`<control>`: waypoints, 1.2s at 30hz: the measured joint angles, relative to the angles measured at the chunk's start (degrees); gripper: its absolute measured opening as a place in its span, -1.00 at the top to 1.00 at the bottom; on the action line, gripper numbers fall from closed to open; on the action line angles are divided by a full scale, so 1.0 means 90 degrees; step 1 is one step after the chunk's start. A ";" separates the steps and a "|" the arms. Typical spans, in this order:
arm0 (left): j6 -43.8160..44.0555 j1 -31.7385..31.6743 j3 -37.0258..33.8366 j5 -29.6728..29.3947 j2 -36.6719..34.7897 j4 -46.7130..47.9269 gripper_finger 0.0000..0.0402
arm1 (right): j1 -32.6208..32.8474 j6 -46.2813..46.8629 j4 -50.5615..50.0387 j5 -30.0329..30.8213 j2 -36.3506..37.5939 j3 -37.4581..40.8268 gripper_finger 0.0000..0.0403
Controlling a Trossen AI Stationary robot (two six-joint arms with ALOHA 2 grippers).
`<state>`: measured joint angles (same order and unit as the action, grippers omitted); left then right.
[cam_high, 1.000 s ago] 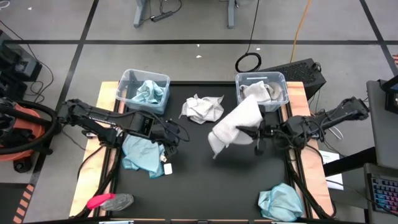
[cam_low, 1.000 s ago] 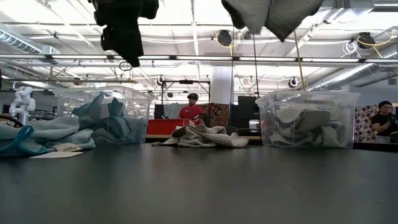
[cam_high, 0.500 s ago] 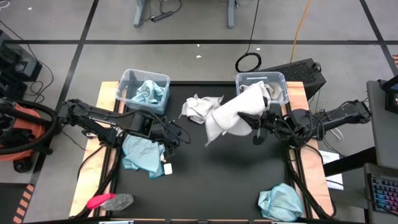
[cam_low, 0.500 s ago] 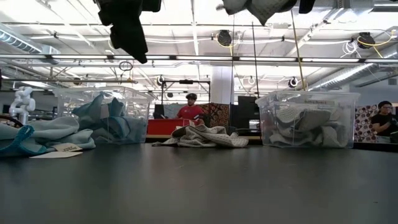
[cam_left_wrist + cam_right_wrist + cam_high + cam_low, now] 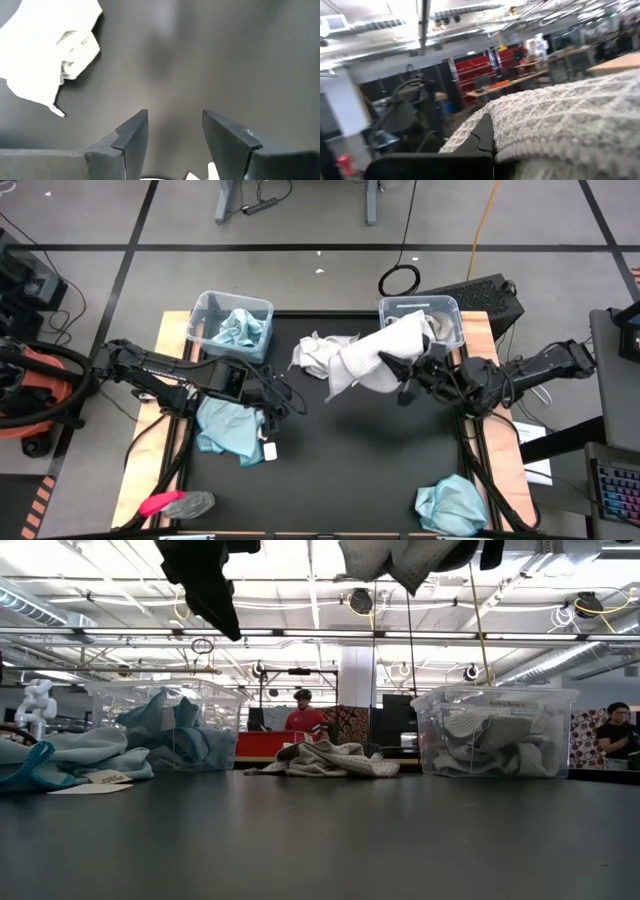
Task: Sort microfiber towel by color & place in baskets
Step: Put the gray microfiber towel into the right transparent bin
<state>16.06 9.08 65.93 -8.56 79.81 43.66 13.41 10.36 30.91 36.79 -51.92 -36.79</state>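
Waffle-textured grey-white towel (image 5: 372, 360) hangs crumpled from right pincer (image 5: 403, 383).

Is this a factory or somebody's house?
Probably a big workshop or robot lab, not a house. The ceiling has bare pipes and strip lights, there are red storage shelves behind, and a person sits at a desk past the table.

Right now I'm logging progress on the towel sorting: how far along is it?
Partly done. The left basket already holds a teal towel and the right basket holds grey-white cloth. In hand: the right hand is shut on a grey-white towel, lifted near the right basket. Left: a grey-white towel mid-table and two teal towels. The left hand is open, empty.
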 joint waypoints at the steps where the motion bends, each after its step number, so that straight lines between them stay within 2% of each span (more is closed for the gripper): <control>1: 0.0003 0.0000 0.0000 -0.0052 0.0000 -0.0007 0.04 | -0.0020 -0.0117 -0.0001 0.0077 -0.0040 -0.0048 1.00; 7: 0.0011 0.0000 0.0002 -0.0153 0.0000 -0.0299 0.04 | -0.0250 -0.0533 -0.0478 0.0126 -0.0198 -0.0440 1.00; 13: 0.0176 0.0000 0.0002 -0.0292 0.0000 -0.0508 0.04 | -0.0303 -0.0976 -0.1740 0.0969 -0.0353 -0.1042 1.00; 21: 0.0341 -0.0067 0.0002 -0.0434 0.0000 -0.0520 0.04 | -0.0669 -0.1754 -0.2648 0.1368 -0.0375 -0.1475 1.00; 24: 0.0345 -0.0145 0.0002 -0.0436 0.0000 -0.0535 0.04 | -0.0843 -0.2069 -0.2787 0.1595 -0.0344 -0.1494 1.00; 36: 0.0346 -0.0431 0.0005 -0.0430 0.0000 -0.0659 0.04 | -0.1853 -0.2997 -0.3100 0.1606 -0.0231 -0.1496 1.00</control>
<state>19.18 5.20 65.98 -12.43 79.81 37.73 -3.27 -16.61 3.01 51.24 -54.00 -50.26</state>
